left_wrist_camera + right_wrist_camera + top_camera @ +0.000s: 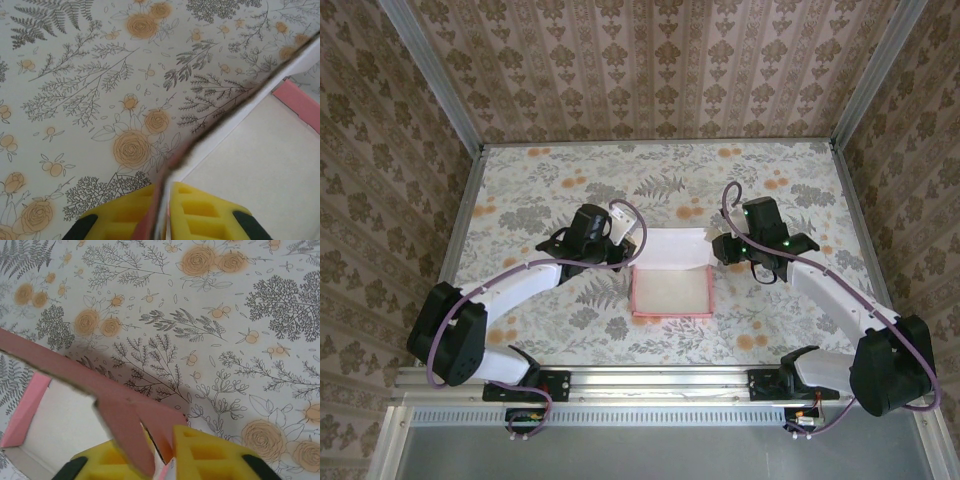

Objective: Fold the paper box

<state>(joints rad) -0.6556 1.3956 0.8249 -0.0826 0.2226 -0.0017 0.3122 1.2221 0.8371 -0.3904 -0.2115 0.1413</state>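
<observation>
The left end effector (623, 248) is not yet closed on the box (670, 292), its yellow pads (205, 215) either side of the thin edge of the left wall, as the left wrist view shows (165, 212). The right end effector (720, 248) is closing on the same box from the other side: in the right wrist view (162, 457) a pink flap (125, 430) runs down between its pads (210, 455), which are not yet shut on it. The box sits near the middle of the floral worktop (540, 190), between the two arms, lying as a shallow open tray with pink walls and a pale inside face up. A pale panel (675, 245) stands at its far edge, between the two end effectors.
</observation>
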